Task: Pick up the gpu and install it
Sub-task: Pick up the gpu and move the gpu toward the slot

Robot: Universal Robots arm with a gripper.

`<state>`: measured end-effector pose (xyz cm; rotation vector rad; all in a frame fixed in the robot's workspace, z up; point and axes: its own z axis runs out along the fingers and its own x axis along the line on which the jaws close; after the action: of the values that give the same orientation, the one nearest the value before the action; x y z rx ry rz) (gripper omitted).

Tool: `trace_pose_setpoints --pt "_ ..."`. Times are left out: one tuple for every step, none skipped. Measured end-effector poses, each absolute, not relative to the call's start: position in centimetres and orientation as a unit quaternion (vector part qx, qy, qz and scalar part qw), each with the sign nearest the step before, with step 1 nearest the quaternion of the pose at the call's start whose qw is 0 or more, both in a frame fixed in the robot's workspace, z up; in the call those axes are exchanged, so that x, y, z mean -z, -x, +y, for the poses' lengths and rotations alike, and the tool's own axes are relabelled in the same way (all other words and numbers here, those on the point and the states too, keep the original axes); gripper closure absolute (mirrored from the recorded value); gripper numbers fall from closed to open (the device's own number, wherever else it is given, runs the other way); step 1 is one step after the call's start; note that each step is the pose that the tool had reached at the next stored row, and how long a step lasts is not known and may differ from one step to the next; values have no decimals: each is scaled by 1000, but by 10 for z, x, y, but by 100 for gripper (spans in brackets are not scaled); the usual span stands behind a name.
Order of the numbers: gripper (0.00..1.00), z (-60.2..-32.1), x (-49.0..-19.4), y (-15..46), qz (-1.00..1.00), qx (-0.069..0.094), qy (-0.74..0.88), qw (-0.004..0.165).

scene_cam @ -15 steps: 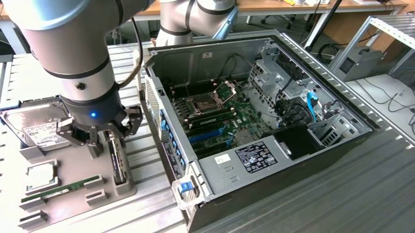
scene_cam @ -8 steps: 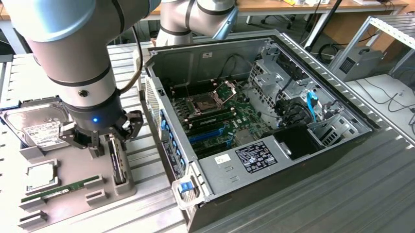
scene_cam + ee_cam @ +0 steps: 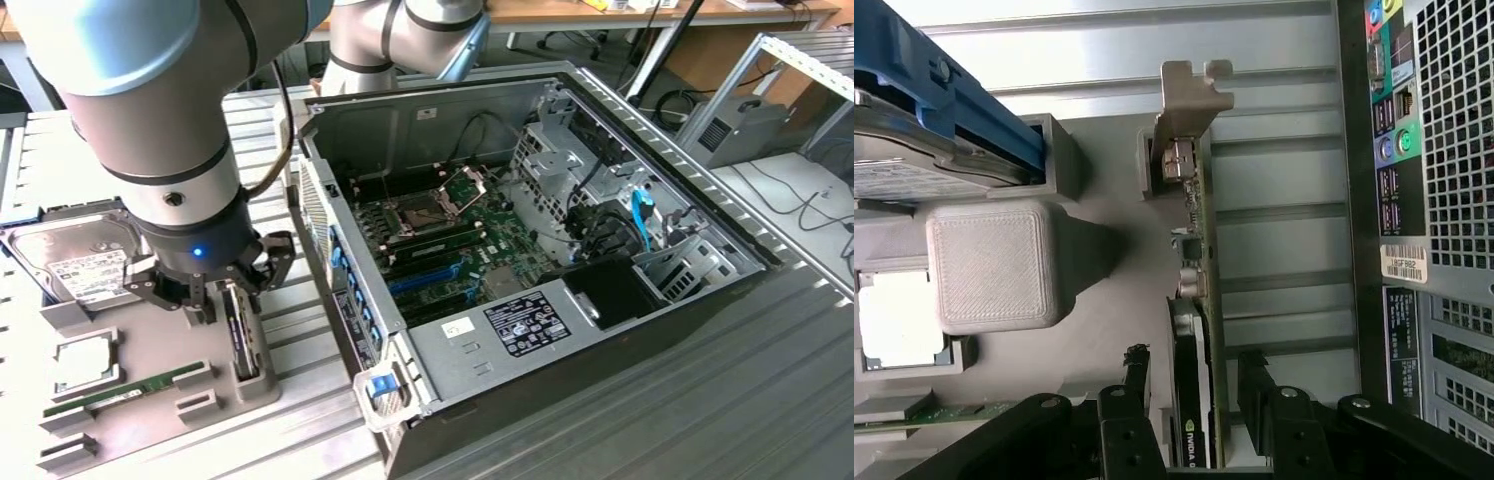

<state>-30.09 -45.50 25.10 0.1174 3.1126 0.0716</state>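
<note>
In the lower left of the exterior view we see the arm (image 3: 147,120) reaching straight down over a grey holder tray (image 3: 187,365) that lies on the slatted metal table (image 3: 694,400). The gpu (image 3: 1194,300) stands on its long edge in a slot of that tray, on the side nearest the open computer case (image 3: 441,350). Its silver-grey end bracket (image 3: 1189,100) is at the end of the card farther from the tool (image 3: 1194,375). The tool is lowered around the card with its jaws only partly open. One of the black fingers (image 3: 1137,375) stands on each side of the board, and we see a slim gap between each finger and the card, so nothing is gripped. On the same tray, further toward the left edge of the exterior view, we make out a hard drive (image 3: 80,265) with a white label, a processor (image 3: 83,365) and a green memory stick (image 3: 127,390). The case sits in the middle of the exterior view, lying on its side with the motherboard (image 3: 441,240) exposed, and the gpu is outside it.
</note>
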Motion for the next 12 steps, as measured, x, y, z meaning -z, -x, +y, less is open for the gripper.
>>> trace_pose_setpoints --pt "52 -456 -251 301 999 -23 -38 13" --pt "52 -457 -251 301 999 -23 -38 13" --pt "52 -458 -251 301 999 -23 -38 13" --pt "52 -458 -251 301 999 -23 -38 13" --pt "52 -459 -251 301 999 -23 -38 13" --pt "52 -459 -250 301 999 -23 -38 13" --pt "52 -459 -249 301 999 -23 -38 13" --pt "52 -459 -247 301 999 -23 -38 13" --pt "52 -459 -246 301 999 -23 -38 13" --pt "52 -459 -245 301 999 -23 -38 13" --pt "52 -459 -245 301 999 -23 -38 13" --pt "52 -459 -245 301 999 -23 -38 13"
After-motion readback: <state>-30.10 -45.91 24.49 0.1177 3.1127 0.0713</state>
